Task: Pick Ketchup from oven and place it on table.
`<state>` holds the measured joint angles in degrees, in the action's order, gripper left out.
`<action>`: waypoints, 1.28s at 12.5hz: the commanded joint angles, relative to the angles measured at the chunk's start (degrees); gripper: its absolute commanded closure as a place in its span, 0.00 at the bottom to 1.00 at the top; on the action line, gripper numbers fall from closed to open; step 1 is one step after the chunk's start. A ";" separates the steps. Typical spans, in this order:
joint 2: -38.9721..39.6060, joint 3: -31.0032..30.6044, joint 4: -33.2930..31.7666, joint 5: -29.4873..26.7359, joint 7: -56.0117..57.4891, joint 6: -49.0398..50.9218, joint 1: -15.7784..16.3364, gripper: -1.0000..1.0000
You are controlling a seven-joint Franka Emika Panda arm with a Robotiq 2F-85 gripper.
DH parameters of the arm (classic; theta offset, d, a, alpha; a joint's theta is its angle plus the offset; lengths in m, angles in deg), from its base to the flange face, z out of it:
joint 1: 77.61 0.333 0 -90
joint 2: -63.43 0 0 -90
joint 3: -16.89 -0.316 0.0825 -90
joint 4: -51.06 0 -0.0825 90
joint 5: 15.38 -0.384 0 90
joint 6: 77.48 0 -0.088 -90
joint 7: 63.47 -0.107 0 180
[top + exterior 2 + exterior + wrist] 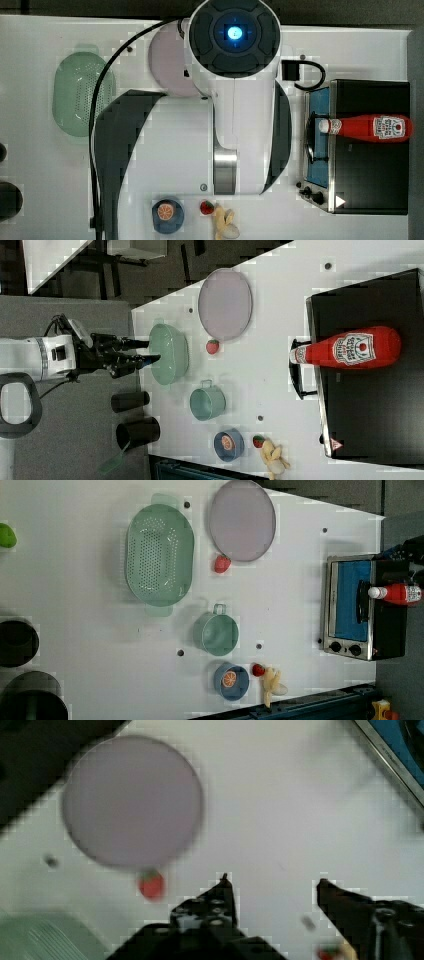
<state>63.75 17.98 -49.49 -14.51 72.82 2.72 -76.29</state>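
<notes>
The white table (300, 580) spread wide around the black-topped oven (372, 170), the landmark of the scene, with a lilac plate (242, 520), a green colander (159, 555) and a green cup (217, 633) all well apart from the oven's door side. The ketchup (372, 127) lay on its side on the oven's top, its white cap overhanging the door side above the handle. In the wrist view the gripper (272, 890) hung above bare table between plate and oven with its fingers spread apart and nothing between them. A slim, round bottle lying flat could roll under a poorly centred grasp and drop off the oven, probably toward one of its sides. The right view showed the bottle's label plainly, while the top view had the arm's bulk covering much of the table beside the oven.
</notes>
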 commanded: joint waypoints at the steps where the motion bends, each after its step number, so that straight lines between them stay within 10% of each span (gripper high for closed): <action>1: -20.48 3.37 -7.66 -0.43 -2.21 12.75 -0.38 0.21; 3: -20.40 3.51 -7.74 -0.39 -2.21 12.72 -0.49 0.00; 16: -5.28 26.51 -7.23 -0.32 -2.21 -8.04 -3.55 0.00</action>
<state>61.11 45.96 -58.61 -15.39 72.81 -3.30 -78.54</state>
